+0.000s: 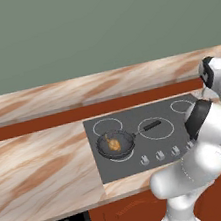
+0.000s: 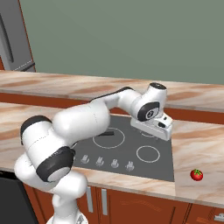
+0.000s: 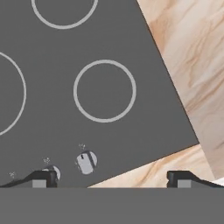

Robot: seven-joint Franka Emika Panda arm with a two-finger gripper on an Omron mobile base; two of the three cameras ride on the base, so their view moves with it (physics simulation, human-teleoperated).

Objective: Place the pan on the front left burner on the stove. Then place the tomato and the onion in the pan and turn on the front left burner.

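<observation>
While the pan (image 1: 116,145) sits on the front left burner (image 1: 115,150) of the stove (image 1: 134,116), the onion (image 1: 114,144) lies inside it, and its black handle points toward the larger ring in the middle of the cooktop. The end effector (image 3: 112,179) hangs over the right part of the stove with its fingers spread wide and nothing between them; below it are a small ring and a silver knob (image 3: 85,162) near the cooktop's front edge. The tomato (image 2: 197,175) rests on the marble desk (image 2: 197,148) to the right of the stove, well apart from the pan and near the front edge of the desk.
</observation>
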